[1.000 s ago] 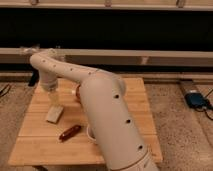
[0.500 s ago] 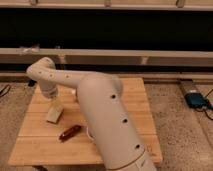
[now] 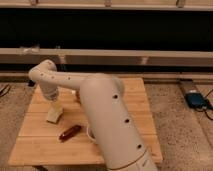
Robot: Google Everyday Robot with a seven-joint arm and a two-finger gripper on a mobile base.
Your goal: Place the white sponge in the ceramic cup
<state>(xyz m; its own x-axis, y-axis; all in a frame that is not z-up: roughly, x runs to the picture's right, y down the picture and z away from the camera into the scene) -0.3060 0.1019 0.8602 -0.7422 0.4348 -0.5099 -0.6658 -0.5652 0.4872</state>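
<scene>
Over the white sponge (image 3: 54, 116) on the table (image 3: 35, 145) hangs the tool (image 3: 53, 103), jaws apart.

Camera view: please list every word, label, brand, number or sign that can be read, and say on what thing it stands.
None: no text can be read anywhere.
The white sponge, the wooden table, the arm and the gripper, which hangs just above the sponge, show no writing.
</scene>
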